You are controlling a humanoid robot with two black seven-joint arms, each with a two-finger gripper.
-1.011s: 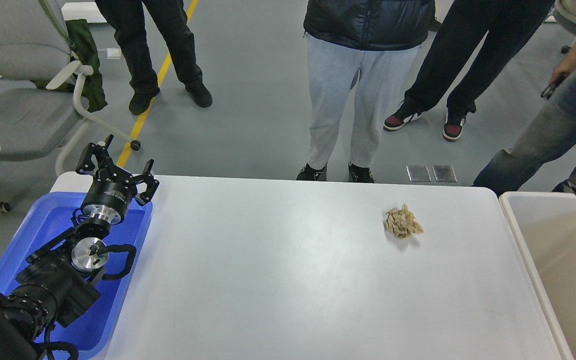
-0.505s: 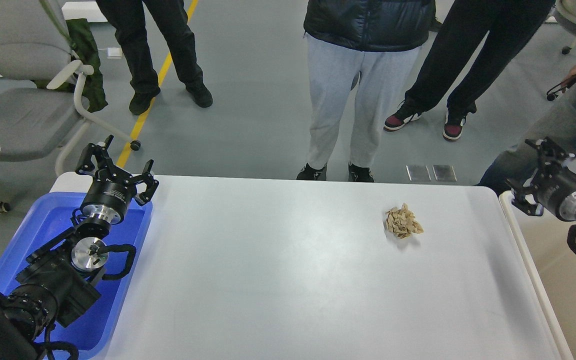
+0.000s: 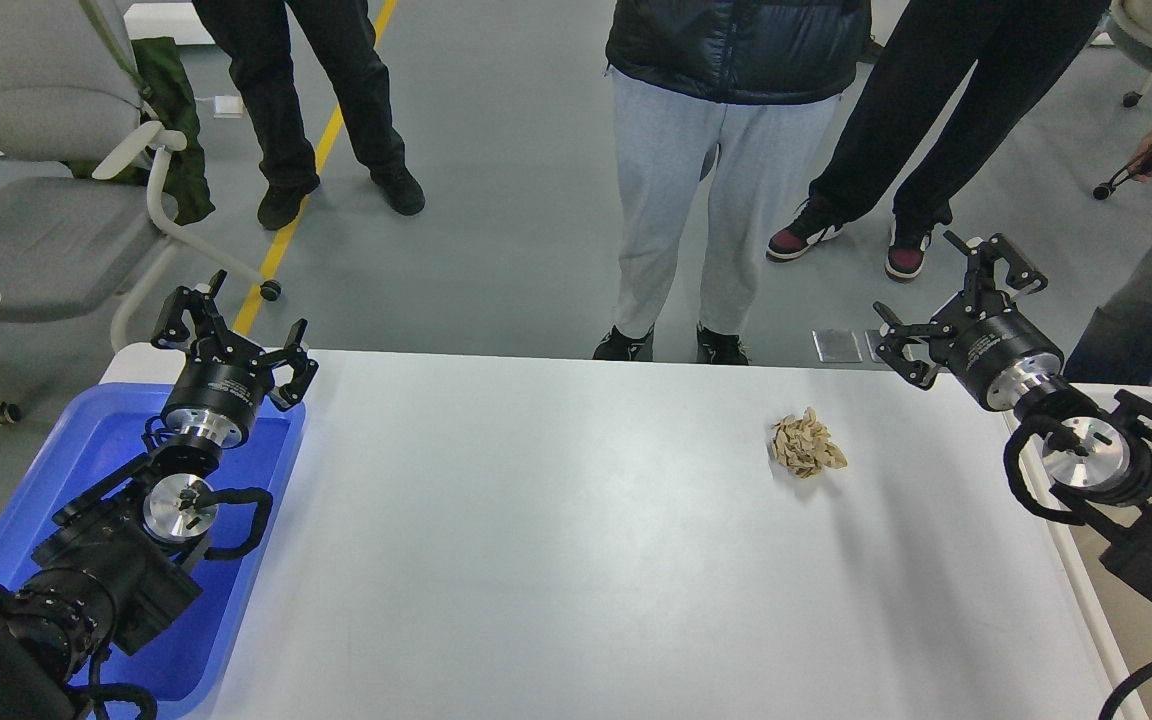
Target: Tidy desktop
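The white desktop [image 3: 576, 560] fills the middle of the head view. A crumpled tan paper ball [image 3: 805, 444] lies on it toward the far right. My right gripper [image 3: 956, 300] is open and empty, raised above the desktop's far right corner, to the right of and beyond the paper ball. My left gripper [image 3: 229, 328] is open and empty above the far end of the blue tray [image 3: 86, 455] at the left.
An off-white bin with a beige inside [image 3: 1151, 640] stands at the right, partly under my right arm. Several people stand beyond the far edge. A grey chair [image 3: 46, 200] is at the far left.
My right arm has come in from the right edge, moving left and up until its gripper is over the far right corner. The left arm and the paper ball have not moved.
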